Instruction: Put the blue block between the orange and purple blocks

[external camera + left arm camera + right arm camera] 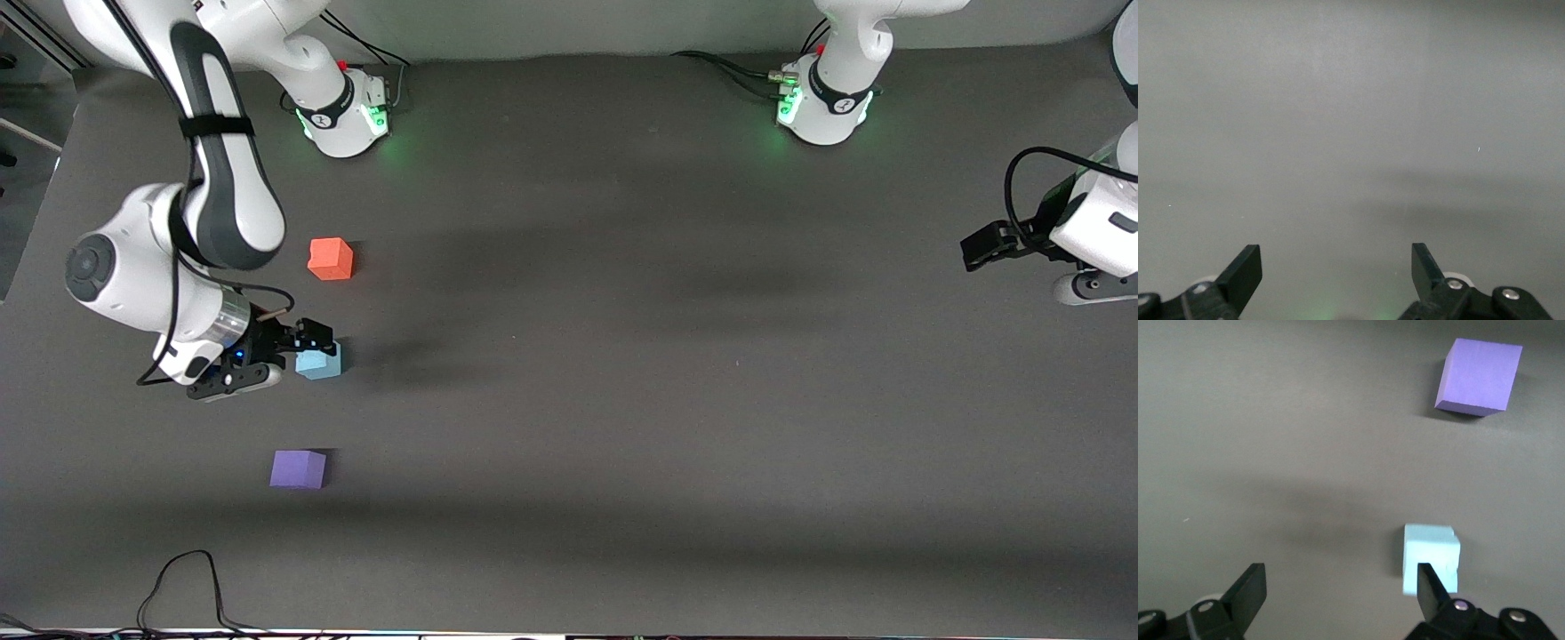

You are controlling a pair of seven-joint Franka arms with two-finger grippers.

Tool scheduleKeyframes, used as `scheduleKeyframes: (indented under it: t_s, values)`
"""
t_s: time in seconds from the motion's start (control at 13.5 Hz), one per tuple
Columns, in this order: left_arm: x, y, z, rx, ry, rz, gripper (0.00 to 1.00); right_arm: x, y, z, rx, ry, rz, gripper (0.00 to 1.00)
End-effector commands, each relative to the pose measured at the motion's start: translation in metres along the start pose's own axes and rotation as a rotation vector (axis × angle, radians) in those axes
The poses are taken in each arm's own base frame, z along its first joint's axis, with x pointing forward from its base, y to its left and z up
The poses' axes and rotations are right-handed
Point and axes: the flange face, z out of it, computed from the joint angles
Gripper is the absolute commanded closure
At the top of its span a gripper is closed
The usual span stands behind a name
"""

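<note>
Resting on matte grey table (622,400), blue block (322,363) sits between orange block (331,259) and purple block (298,468); foam cubes, well apart. Right gripper (293,348) is spread beside blue block, one finger (1432,590) overlapping it. Left gripper (1337,267) waits spread at left arm's end.

High front camera faces the bases; wrist cameras look down from well above table (622,400).

Right pincer (307,342) spread well above table; left pincer (973,252) apparently open, waiting.
</note>
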Motion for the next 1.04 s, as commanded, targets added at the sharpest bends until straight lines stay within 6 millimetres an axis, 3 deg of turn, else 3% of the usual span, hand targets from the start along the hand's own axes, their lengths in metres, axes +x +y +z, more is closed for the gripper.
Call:
scheduleKeyframes:
  t_s: [0.0,0.22,0.59,0.74,0.96]
  values:
    - [-0.001,0.001,-0.004,-0.005,-0.003,0.002,0.00,-0.019,-0.016,-0.064,-0.017,0.022,0.030,0.00]
    - [-0.001,0.000,-0.004,-0.008,-0.005,0.007,0.00,-0.042,-0.010,-0.113,-0.035,0.028,0.038,0.00]
    - [0.002,-0.006,-0.010,-0.009,-0.001,0.001,0.00,-0.081,0.011,-0.169,-0.113,0.013,0.057,0.00]
    - [0.003,-0.012,-0.010,-0.011,-0.001,-0.010,0.00,-0.093,-0.001,-0.192,-0.142,0.024,0.046,0.00]
    - [0.002,-0.006,-0.021,-0.010,0.022,-0.006,0.00,-0.105,-0.001,-0.225,-0.164,-0.016,0.090,0.00]
